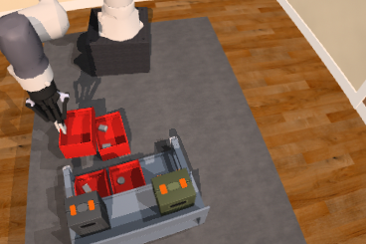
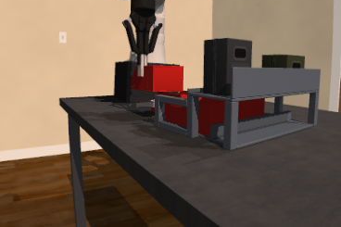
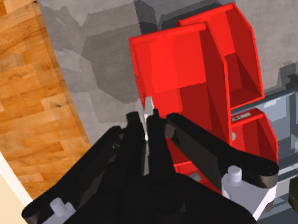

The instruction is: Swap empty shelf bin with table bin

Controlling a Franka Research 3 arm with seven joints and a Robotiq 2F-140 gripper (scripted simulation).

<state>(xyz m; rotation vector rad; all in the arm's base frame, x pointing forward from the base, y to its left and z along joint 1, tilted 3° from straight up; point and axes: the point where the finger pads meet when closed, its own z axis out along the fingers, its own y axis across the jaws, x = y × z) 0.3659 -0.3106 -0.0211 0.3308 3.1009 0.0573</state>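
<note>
Four red bins: the empty bin (image 1: 77, 133) and the bin with parts (image 1: 112, 135) side by side in front of the shelf (image 1: 185, 154), two inside. Two closed boxes on top. Gripper (image 1: 60, 126) pinches the empty bin's outer wall; contact half hidden.

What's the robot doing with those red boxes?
The arm's tool is pinched shut on the side wall of the empty bin, which looks lifted a little off the table. The bin with parts sits right beside it, in front of the shelf.
</note>
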